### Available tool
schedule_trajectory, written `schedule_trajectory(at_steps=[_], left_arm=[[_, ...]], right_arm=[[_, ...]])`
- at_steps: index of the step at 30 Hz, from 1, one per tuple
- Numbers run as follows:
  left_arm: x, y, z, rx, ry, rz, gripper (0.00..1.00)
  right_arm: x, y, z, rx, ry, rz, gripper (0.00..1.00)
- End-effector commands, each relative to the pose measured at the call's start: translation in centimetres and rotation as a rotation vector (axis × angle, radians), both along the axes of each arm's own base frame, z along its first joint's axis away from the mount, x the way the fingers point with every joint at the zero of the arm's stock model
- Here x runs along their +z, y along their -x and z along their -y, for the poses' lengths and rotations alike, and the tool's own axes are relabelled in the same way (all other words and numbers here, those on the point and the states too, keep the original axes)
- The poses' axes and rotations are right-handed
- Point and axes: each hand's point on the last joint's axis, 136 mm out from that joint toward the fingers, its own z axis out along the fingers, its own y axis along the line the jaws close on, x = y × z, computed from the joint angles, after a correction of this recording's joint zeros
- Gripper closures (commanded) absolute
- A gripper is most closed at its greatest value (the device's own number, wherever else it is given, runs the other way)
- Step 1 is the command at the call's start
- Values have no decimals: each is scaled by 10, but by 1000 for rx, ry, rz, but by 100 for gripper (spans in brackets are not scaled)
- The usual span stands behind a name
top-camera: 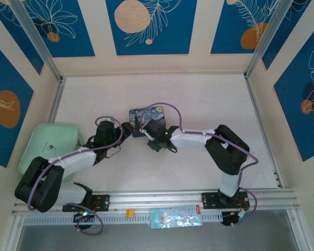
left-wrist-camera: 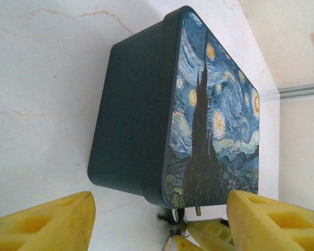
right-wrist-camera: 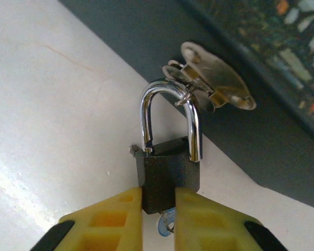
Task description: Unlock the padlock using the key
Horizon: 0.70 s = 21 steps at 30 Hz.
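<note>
From above, both arms meet at the painted box point(top-camera: 146, 115) in the middle of the surface point(top-camera: 209, 99). The left pincer point(top-camera: 126, 130) is at its left side and the right pincer point(top-camera: 158, 140) just in front of it. The padlock is too small to pick out here.

In the left wrist camera, the left pincer point(left-wrist-camera: 159, 209) is released. Its yellow fingers point(left-wrist-camera: 52, 222) stand wide apart, with the box point(left-wrist-camera: 136, 115) ahead of them and, I think, not touched. So nothing steadies the box. If the other arm pulls or twists, I expect the box to slide or tip.

In the right wrist camera, the right pincer point(right-wrist-camera: 158, 196) is clenched on the lower part of the dark padlock point(right-wrist-camera: 167, 170). The padlock hangs by its shackle point(right-wrist-camera: 146, 112) from the latch point(right-wrist-camera: 214, 83) on the box side, just above the surface point(right-wrist-camera: 52, 104). A small bluish piece point(right-wrist-camera: 165, 226) shows under the body, between the fingers. I cannot tell if this is the key. The grip is low and narrow, so the padlock may swing around the latch, and the fingers may cover the keyhole.
</note>
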Motion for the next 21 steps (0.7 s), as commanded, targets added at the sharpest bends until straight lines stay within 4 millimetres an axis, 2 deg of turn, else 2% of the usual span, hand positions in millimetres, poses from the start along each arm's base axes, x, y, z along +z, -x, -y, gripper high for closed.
schedule_trajectory(at_steps=[1,8,15,18,21], left_arm=[[18,-21,-2,9,24,71,34],[20,-37,-13,20,71,102,34],[28,-44,-8,-54,57,118,34],[33,-50,-6,-66,65,131,34],[37,-55,-5,-67,78,139,34]], right_arm=[[4,-5,-3,91,-5,44,89],[3,-6,-6,143,-40,-1,97],[11,-3,-8,179,-94,-51,100],[9,0,-4,184,-91,-58,79],[8,-1,0,170,-92,-60,69]])
